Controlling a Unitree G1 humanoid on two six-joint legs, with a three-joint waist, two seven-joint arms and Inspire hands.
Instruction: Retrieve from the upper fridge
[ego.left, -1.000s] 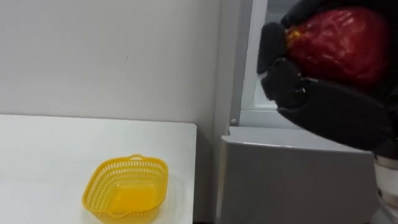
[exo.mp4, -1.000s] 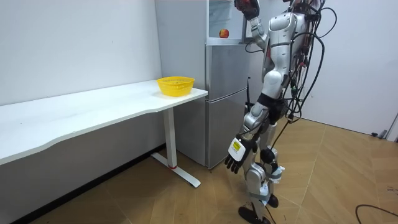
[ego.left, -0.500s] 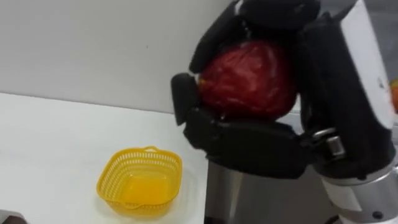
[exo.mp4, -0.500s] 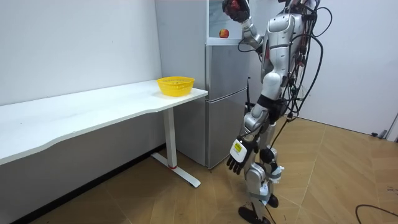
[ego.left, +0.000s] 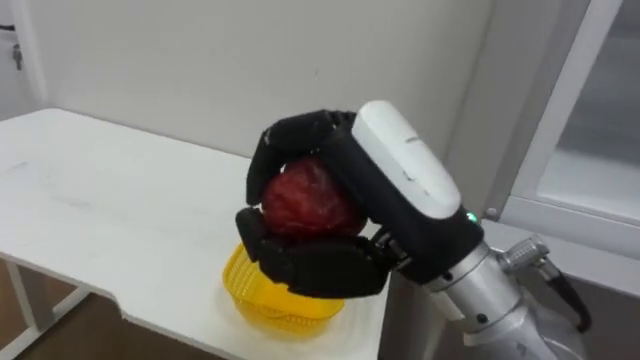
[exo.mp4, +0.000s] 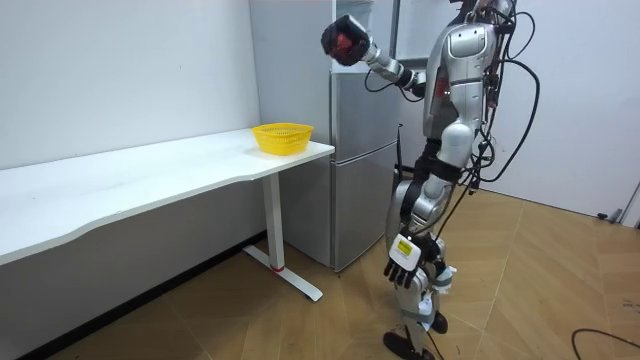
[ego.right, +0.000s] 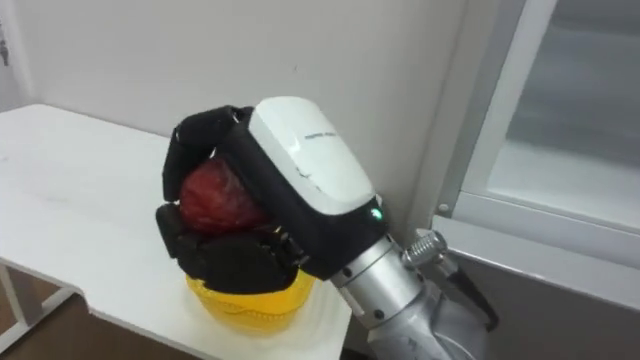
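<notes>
One glossy, round red fruit is gripped in the right hand, whose dark fingers curl around it, held in the air above a yellow latticed plastic basket. The basket sits at the end of the smooth white table, beside a grey fridge. The left hand hangs loose at the thigh.

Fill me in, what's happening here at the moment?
The robot stands beside the fridge, at the end of the white table. Its right hand is curled round a red fruit, held high and reached out toward the yellow basket on the table. The fruit is not yet in the basket. The left hand hangs idle at its side.
</notes>
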